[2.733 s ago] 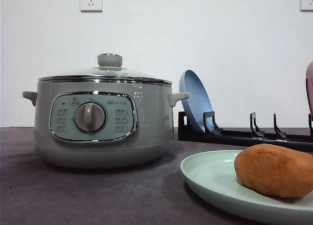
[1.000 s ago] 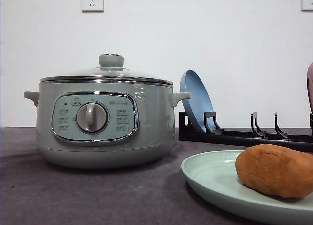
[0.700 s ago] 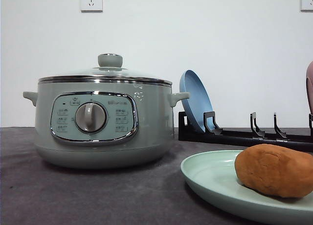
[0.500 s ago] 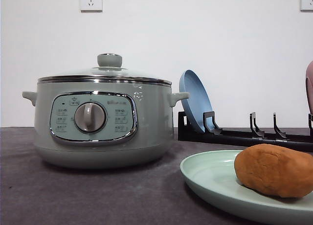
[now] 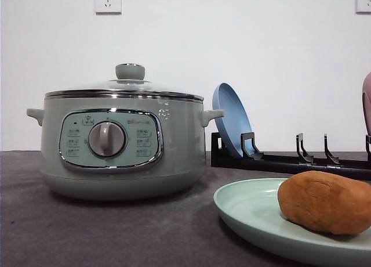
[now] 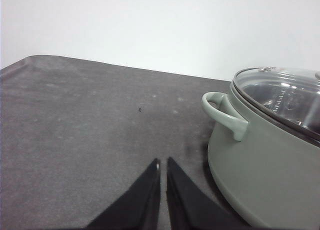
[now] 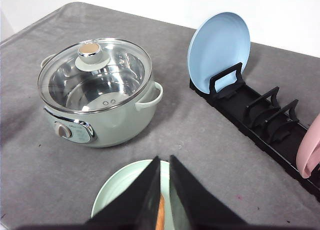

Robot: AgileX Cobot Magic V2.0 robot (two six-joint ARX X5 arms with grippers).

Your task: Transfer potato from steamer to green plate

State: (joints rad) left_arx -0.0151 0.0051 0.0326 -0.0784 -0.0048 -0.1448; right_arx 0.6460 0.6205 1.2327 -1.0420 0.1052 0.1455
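Nothing is shifting since the earlier frames: the potato (image 5: 326,202) is resting on the green plate (image 5: 249,212), just beside the lidded steamer (image 5: 119,145), so the transfer looks finished. Both the left gripper (image 6: 163,166) and right gripper (image 7: 164,163) are hovering nearly pressed together, holding nothing.

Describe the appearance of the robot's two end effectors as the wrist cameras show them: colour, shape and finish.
The left end effector has two matte black fingers, broad at the base and tapering to slim pointed tips, with smooth flat faces. The right end effector looks the same: black, wedge-shaped, smooth, narrowing to points. No cables, markings or labels are visible on either.
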